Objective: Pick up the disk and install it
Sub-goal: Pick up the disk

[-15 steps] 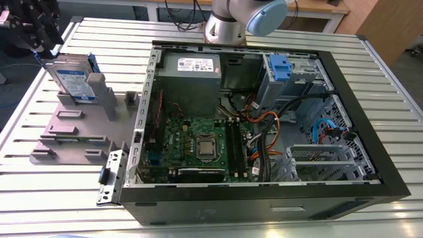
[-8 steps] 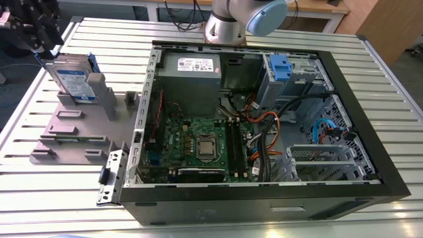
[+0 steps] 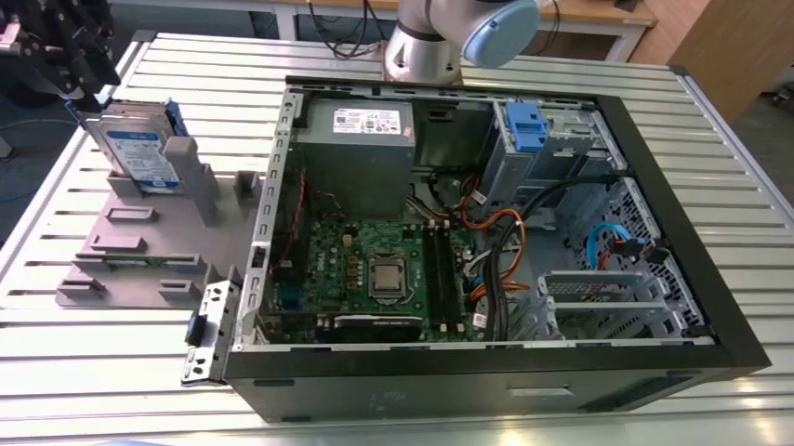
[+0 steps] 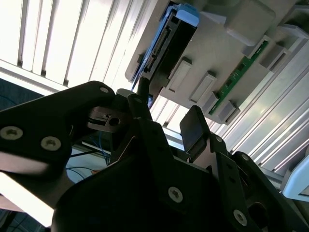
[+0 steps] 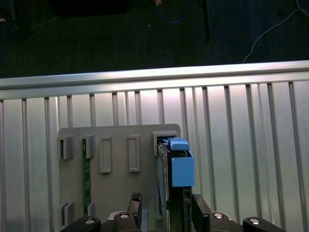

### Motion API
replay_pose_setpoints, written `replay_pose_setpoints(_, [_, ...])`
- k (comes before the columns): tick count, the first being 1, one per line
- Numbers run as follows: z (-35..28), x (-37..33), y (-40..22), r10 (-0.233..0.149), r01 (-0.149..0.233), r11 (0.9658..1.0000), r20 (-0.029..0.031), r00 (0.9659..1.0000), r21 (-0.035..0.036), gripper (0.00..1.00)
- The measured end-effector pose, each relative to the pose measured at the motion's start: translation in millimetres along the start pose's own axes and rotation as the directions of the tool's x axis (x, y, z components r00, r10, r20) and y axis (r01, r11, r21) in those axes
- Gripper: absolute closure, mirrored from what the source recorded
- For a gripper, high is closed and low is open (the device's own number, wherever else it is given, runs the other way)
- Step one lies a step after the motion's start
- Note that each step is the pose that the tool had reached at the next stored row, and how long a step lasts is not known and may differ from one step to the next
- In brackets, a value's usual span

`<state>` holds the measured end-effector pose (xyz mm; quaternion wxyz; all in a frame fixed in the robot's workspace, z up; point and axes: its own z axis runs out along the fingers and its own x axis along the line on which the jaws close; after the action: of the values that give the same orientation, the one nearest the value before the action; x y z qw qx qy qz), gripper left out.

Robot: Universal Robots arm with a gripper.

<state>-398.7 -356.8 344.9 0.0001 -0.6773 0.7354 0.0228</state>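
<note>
Item: disk (image 3: 134,149). Stands on edge in holder (image 3: 137,242), just beneath pincer (image 5: 167,198). Pincer jaws apart, straddling disk's upper edge, not clamped. Handling (judged): rigid, weighty, shock-sensitive. Take hold across flat metal faces.

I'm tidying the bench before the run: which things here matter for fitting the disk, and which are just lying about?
For the job: disk, gripper, grey holder, drive bay.
Lying about: circuit board, power supply, cables.
</note>
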Motion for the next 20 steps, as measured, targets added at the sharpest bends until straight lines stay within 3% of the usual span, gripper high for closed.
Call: replay_pose_setpoints(20, [5.9, -2.3, 2.7, 0.0, 0.0, 1.0, 0.0, 1.0, 0.0001, 0.47])
